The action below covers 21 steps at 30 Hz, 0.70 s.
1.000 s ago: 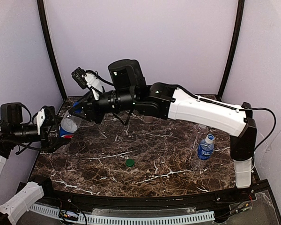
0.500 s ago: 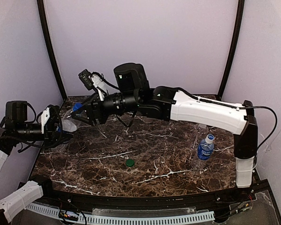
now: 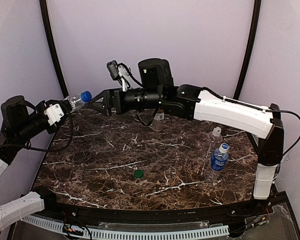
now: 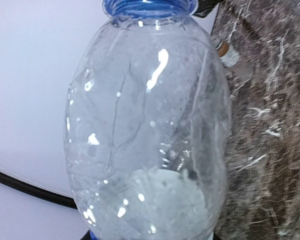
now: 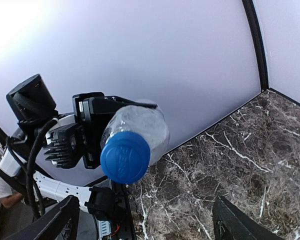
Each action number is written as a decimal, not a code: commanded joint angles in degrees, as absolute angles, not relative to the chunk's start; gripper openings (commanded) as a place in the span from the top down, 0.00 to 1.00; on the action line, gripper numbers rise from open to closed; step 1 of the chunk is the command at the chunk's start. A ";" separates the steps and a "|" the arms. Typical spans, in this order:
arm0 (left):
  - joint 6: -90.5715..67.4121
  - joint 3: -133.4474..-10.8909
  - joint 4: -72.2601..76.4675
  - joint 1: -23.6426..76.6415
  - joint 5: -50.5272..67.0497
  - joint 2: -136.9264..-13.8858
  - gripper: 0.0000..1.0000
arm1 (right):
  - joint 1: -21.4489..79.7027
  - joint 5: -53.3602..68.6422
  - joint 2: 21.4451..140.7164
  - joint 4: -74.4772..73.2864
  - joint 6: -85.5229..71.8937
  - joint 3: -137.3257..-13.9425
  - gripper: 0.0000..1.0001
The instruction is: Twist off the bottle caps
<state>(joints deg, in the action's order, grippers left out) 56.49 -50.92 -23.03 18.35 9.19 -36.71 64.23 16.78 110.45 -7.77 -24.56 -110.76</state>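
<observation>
- We see the left gripper (image 3: 65,106) closed around the blue-capped bottle (image 3: 74,101), holding it up off the table (image 3: 115,150) at the far left, neck pointing right.
- The left wrist view is about half filled by the clear bottle. The fingers are hidden behind it, and only the lower rim of the dark blue cap (image 3: 86,95) shows at the top edge.
- A sliver of blue at the bottom edge of that view could be a label, but we cannot read it.
- The right gripper (image 3: 96,102) has its jaws spread wide and grips nothing. In its own wrist view only the two dark fingertips (image 5: 55,220) show at the bottom corners.
- The dark blue cap sits on the bottle and faces the right wrist camera, just ahead of the spread jaws. We cannot tell whether it lies within the gap or just short of it.
- We cannot tell how far the cap is screwed on, as the thread is hidden.
- The brown-filled bottle (image 3: 159,120) stands at the far middle, partly hidden by the right arm.
- The plain clear bottle (image 3: 214,140) and the blue-labelled bottle (image 3: 218,162) stand close together on the right, both capped. The mark on the nearer cap is too small to make out.
- The green cap (image 3: 138,173) lies alone on the marble, near the middle.
</observation>
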 commanded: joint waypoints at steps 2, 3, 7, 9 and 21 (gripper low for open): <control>75.18 -45.67 1.77 23.94 -11.64 -36.70 0.61 | 63.66 14.88 111.34 -5.27 -31.96 -112.16 0.15; 76.87 -44.76 3.43 25.41 -11.75 -35.83 0.62 | 63.43 15.66 111.96 -5.00 -32.75 -113.00 0.18; 86.19 -37.74 11.33 28.33 -11.97 -33.11 0.62 | 62.25 20.63 113.29 -0.58 -35.52 -113.19 0.33; 88.78 -36.32 12.88 29.17 -12.20 -32.73 0.62 | 62.10 22.27 114.17 -0.25 -36.13 -113.76 0.37; 87.31 -37.08 12.66 30.89 -13.58 -34.01 0.66 | 61.22 24.95 116.08 -0.26 -37.90 -114.72 0.57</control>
